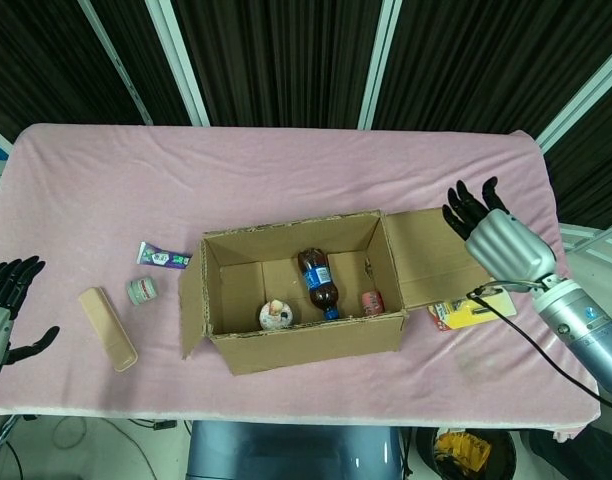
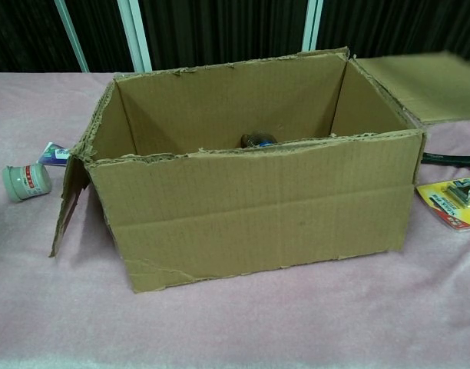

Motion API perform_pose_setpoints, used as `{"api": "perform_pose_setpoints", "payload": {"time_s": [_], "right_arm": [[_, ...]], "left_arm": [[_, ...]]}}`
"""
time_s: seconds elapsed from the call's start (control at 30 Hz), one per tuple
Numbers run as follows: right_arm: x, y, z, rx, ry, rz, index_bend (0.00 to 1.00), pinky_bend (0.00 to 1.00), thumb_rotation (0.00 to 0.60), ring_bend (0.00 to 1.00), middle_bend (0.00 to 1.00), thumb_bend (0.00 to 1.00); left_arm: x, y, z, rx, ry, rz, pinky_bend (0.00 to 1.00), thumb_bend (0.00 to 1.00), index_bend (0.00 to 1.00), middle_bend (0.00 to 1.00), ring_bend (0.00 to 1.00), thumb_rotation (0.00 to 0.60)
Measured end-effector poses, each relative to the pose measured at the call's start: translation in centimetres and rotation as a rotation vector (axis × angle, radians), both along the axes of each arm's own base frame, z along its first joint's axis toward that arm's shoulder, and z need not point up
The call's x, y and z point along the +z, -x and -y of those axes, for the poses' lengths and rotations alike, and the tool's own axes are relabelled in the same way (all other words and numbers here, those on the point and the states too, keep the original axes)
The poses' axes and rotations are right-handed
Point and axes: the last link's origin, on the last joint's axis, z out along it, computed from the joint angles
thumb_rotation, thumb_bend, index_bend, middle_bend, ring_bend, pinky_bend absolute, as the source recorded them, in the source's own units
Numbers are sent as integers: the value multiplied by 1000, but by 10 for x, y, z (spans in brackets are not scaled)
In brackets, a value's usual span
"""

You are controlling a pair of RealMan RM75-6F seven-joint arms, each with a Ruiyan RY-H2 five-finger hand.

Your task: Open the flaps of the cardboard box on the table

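The cardboard box (image 1: 286,345) (image 2: 250,215) stands open-topped in the middle of the pink table. Its right flap (image 1: 426,255) (image 2: 423,84) lies folded outward, nearly flat. Its left flap (image 1: 189,310) (image 2: 66,211) hangs down the left side. Inside lie a dark bottle (image 1: 319,282), a small round tub (image 1: 276,315) and a small can (image 1: 372,301). My right hand (image 1: 496,235) hovers just right of the flattened flap, fingers spread, holding nothing. My left hand (image 1: 4,300) stays at the table's left edge, fingers spread and empty.
A purple tube (image 1: 163,258), a small jar (image 1: 141,291) (image 2: 25,181) and a tan strip (image 1: 107,328) lie left of the box. A yellow packaged item (image 1: 471,308) (image 2: 454,201) and a red-handled hammer (image 2: 450,160) lie to its right.
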Motion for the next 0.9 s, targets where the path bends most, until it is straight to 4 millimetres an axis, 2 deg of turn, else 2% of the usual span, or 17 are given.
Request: {"api": "perform_pose_setpoints", "payload": {"time_s": [0.23, 0.5, 0.6, 0.73, 0.9], "right_arm": [[-4, 13, -4, -33, 21, 118, 5, 224, 600, 24, 61, 186], [-16, 36, -27, -156, 103, 628, 0, 224, 600, 1, 24, 186], [-27, 55, -46, -238, 129, 857, 0, 224, 599, 0, 7, 185], [-54, 93, -83, -351, 172, 1135, 0, 224, 595, 0, 0, 186], [-71, 124, -106, -370, 209, 1189, 0, 224, 597, 0, 0, 186]], "left_arm": [[1, 1, -1, 7, -15, -9, 29, 223, 21, 55, 0, 600], [2, 3, -2, 25, -56, -39, 0, 165, 20, 21, 0, 600], [2, 4, -3, 37, -72, -62, 0, 149, 10, 6, 0, 600], [0, 5, -3, 42, -88, -93, 0, 145, 0, 0, 0, 600], [-2, 6, -4, 44, -93, -115, 0, 142, 0, 0, 0, 600]]}}
